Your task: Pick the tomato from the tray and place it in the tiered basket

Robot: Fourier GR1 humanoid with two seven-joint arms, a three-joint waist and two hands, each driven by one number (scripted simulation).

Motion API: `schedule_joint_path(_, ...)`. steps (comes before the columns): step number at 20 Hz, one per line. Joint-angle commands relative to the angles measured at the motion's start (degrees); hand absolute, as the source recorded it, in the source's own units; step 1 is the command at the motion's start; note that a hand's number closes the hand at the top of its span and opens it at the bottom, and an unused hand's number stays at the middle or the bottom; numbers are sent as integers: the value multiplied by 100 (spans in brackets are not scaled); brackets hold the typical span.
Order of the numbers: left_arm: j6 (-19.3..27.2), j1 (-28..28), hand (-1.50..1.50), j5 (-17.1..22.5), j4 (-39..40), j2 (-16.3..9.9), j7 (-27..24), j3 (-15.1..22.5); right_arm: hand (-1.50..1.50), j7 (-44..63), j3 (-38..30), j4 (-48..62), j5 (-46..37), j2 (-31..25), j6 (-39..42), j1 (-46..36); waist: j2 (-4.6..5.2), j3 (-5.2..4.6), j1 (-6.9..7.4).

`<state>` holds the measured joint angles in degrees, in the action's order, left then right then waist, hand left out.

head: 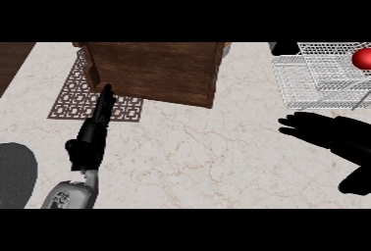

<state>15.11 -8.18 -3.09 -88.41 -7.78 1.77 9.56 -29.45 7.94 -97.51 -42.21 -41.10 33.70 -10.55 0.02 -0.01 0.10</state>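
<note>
The red tomato [362, 59] sits in the upper tier of the white wire tiered basket [304, 83] at the far right. My right hand [330, 132] is below the basket, apart from it, fingers straight and spread toward the left, holding nothing. My left hand [94, 132] stands edge-on at the left with its fingers straight, pointing up toward the lower left corner of the brown wooden tray [156, 71], which shows nothing inside it.
A brown patterned mat [80, 105] lies under the tray's left side. A dark round object [14, 174] shows at the left edge. A dark wooden strip [11, 61] borders the marble counter [203, 152] at the upper left.
</note>
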Motion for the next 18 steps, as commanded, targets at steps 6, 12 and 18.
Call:
schedule_joint_path(6,-96,-3,0,-200,58,81,-43,-164,-150,48,0,-325,-114,137,748,-26,-6,0,-14)
schedule_joint_path(12,-114,100,0,-265,427,308,-445,-190,-150,-35,452,573,-703,658,169,-302,6,1,10)
schedule_joint_path(18,-347,91,0,-293,-123,228,-11,-239,-150,-85,280,406,-740,723,373,-266,-3,1,4)
